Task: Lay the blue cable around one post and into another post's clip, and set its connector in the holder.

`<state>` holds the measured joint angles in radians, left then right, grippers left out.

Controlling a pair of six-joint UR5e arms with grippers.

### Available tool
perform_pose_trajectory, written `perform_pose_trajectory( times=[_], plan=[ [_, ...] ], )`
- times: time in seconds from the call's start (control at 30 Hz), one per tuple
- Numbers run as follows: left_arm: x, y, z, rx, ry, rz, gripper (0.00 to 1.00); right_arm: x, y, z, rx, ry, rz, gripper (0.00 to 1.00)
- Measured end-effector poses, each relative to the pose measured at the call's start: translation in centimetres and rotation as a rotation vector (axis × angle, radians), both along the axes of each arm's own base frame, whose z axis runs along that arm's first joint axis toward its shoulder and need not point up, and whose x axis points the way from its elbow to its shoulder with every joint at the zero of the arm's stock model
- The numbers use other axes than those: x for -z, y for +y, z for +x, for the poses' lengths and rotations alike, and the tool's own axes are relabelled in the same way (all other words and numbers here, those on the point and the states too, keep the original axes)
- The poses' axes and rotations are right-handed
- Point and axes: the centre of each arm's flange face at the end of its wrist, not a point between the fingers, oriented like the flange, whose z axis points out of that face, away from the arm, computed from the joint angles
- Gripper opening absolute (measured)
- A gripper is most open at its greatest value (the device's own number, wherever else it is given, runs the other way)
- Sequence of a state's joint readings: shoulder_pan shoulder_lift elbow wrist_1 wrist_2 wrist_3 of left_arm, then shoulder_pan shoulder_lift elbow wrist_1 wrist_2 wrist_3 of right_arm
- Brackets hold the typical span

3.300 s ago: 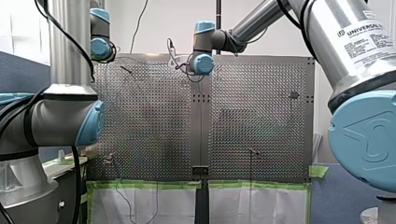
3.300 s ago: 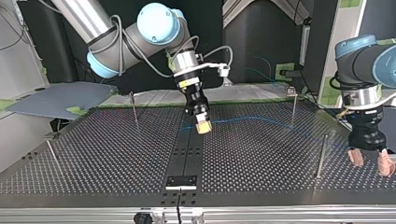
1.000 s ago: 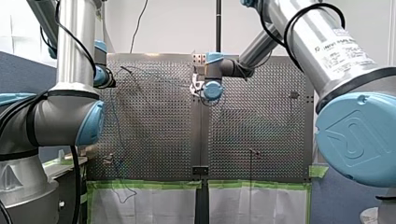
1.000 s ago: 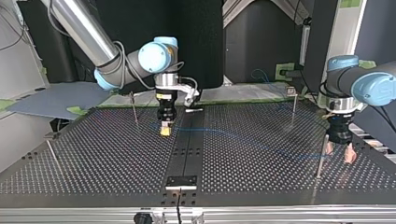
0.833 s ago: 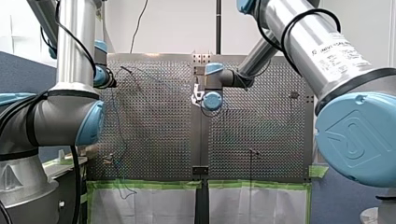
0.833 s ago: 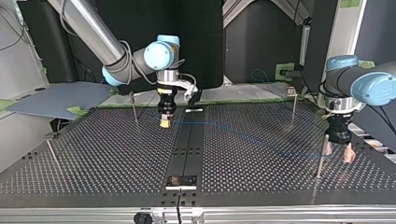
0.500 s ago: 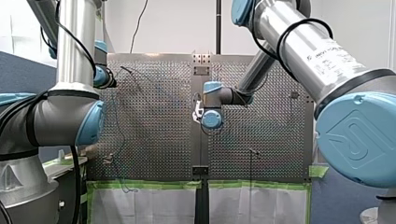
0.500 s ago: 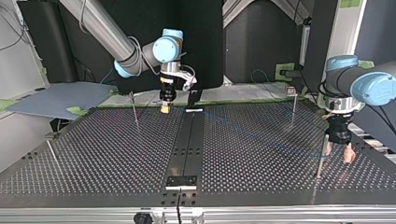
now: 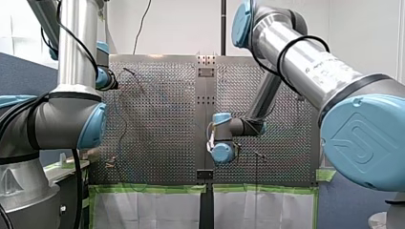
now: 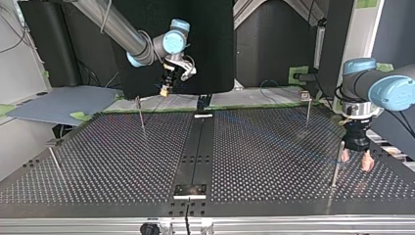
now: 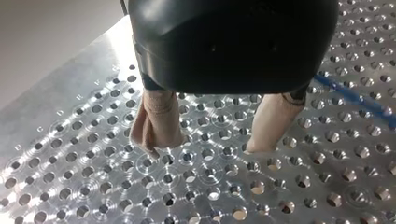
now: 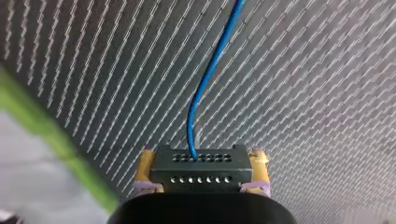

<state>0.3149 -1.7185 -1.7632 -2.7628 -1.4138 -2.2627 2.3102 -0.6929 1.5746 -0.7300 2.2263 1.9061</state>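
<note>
Shut tight, my right arm's tool (image 10: pixel 166 91) grips the black rectangular connector block (image 12: pixel 201 171), yellow pads (image 12: pixel 144 170) pressed on its 2 short ends. It hangs raised over the far edge of the perforated metal counter (image 10: pixel 274 161) in the top view, near the green tape strip (image 12: pixel 60 140). The thin blue cable (image 12: pixel 205 84) leaves the block's face pointing away from the tool and runs straight ahead. Its long axis trails across the counter toward my left arm's tool (image 11: pixel 210 140). That tool hangs wide open and empty, beige pads (image 11: pixel 156 121) just off the surface, with the cable passing beside 1 pad, not between them. In the top view it stands just beside a thin upright metal post (image 10: pixel 337 166) at the right. The right arm alone has the connector, while the left is nearer the cable's far run. Since 3.3 s ago the right tool has carried the block from the counter's middle back past its far edge and upward. The left tool has moved in to the post and has barely shifted over the last 1.0 s.
</note>
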Motion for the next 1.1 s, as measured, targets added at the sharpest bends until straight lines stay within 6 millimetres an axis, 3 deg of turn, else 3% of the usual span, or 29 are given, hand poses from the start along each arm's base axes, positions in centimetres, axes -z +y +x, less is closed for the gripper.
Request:
perform_pose_trajectory(
  times=[0.23,0.67,1.0,1.1],
  plan=[
    [0.0,0.1,0.0,-0.001,-0.001,-0.001,1.0,5.3,-0.2,-4.6,0.09,0.006,0.045,0.0],
    [0.0,0.0,0.0,0.002,-0.002,-0.001,1.0,14.3,0.9,-12.6,0.084,0.156,0.153,0.0],
    [0.0,-0.3,0.0,0.009,0.0,-0.001,1.0,19.5,3.0,-18.0,0.064,0.254,0.236,0.0],
    [0.0,-0.4,0.0,0.011,0.0,-0.002,1.0,20.2,3.4,-19.4,0.059,0.27,0.25,0.0]
  ],
)
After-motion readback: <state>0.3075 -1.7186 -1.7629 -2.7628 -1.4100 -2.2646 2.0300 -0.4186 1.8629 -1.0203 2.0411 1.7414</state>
